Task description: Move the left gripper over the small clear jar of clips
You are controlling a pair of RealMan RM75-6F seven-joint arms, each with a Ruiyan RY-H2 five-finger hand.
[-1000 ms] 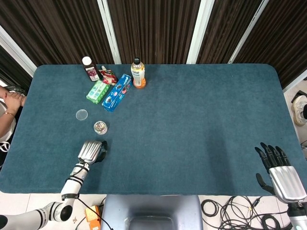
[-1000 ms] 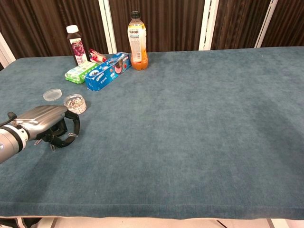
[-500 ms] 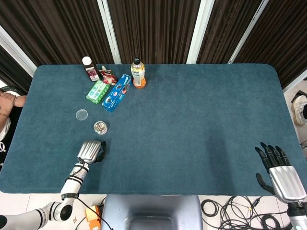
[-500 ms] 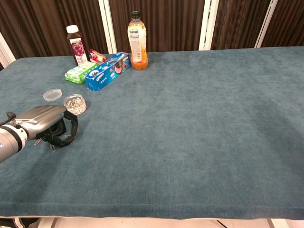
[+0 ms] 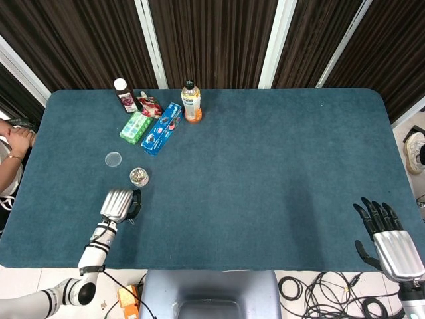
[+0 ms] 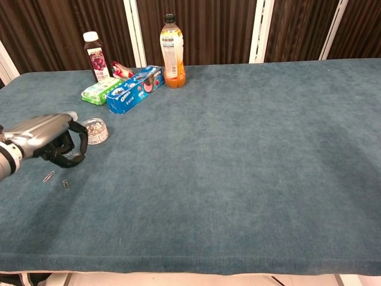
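The small clear jar of clips (image 5: 139,176) (image 6: 95,130) stands lidless on the blue cloth, left of centre. My left hand (image 5: 118,203) (image 6: 51,140) hovers just to the near left of it, raised off the cloth, fingers curled in with nothing visible in them. It is beside the jar, not above it. Two loose clips (image 6: 49,176) lie on the cloth under the hand. My right hand (image 5: 388,240) hangs over the table's near right corner with fingers spread and nothing in it; the chest view does not show it.
The jar's clear lid (image 5: 113,159) lies left of the jar. At the back left stand a dark juice bottle (image 5: 125,96), a green pack (image 5: 135,127), a blue Oreo box (image 5: 163,127) and an orange drink bottle (image 5: 192,102). A person's arm (image 5: 13,143) shows at the left edge.
My left hand has lifted off the cloth and shifted left and a little away from me, uncovering two loose clips. The right hand has not moved.
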